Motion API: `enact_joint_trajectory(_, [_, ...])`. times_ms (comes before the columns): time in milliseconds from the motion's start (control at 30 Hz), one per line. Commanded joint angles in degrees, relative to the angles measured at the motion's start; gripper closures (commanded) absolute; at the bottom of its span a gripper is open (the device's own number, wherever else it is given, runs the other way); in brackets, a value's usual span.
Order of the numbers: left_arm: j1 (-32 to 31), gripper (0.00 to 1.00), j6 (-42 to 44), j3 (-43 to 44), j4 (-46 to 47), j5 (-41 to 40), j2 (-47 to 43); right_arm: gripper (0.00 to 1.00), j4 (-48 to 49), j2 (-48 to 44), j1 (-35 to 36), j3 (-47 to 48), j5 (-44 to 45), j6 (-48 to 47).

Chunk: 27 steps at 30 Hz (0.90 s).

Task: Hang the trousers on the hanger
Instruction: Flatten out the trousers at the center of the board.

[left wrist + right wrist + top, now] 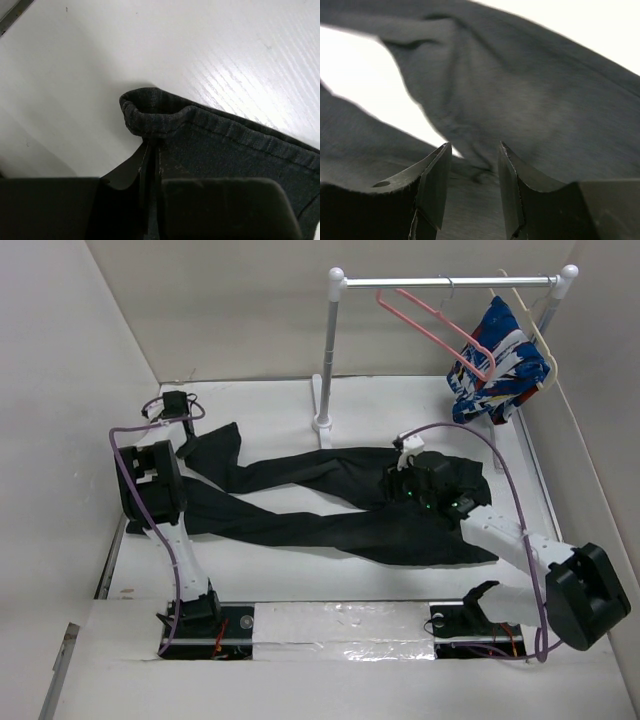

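On the tabletop (270, 570), the trousers (330, 500) lie lengthwise left to right; left hand (150, 170) pinches a leg hem, right hand (472, 150) gapes over the waist end, nearer the hanger (430, 320) on the rail (450, 282).

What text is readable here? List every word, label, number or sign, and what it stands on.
None can be read in any view.
The trousers: no legible tag or label.
The patterned garment: blue, white and red print, too small to tell any lettering.
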Motion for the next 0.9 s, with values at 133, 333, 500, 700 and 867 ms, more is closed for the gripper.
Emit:
enact_joint_trajectory(133, [0.5,1.0,-4.0,-3.4,5.3,6.2,-19.1,0.45,4.5,-5.6,-8.7,-3.4,2.7,4.5])
enact_joint_trajectory(333, [0.5,1.0,-7.8,-16.5,15.0,6.3,-43.2,0.29,3.2,-10.1,-21.9,-8.4,0.6,9.7])
enact_joint_trajectory(500, [0.5,1.0,-9.0,-22.1,19.0,3.8,-51.3,0.14,1.9,-16.6,-32.9,-12.7,0.8,13.7])
enact_joint_trajectory(700, [0.5,1.0,-10.6,-20.0,16.1,3.9,-46.2,0.07,1.5,-15.5,-46.4,-12.9,-1.2,15.3])
enact_joint_trajectory(867, [0.5,1.0,-11.0,-17.5,15.8,3.4,-45.3,0.06,5.1,-4.9,-53.4,-9.0,-8.2,17.6])
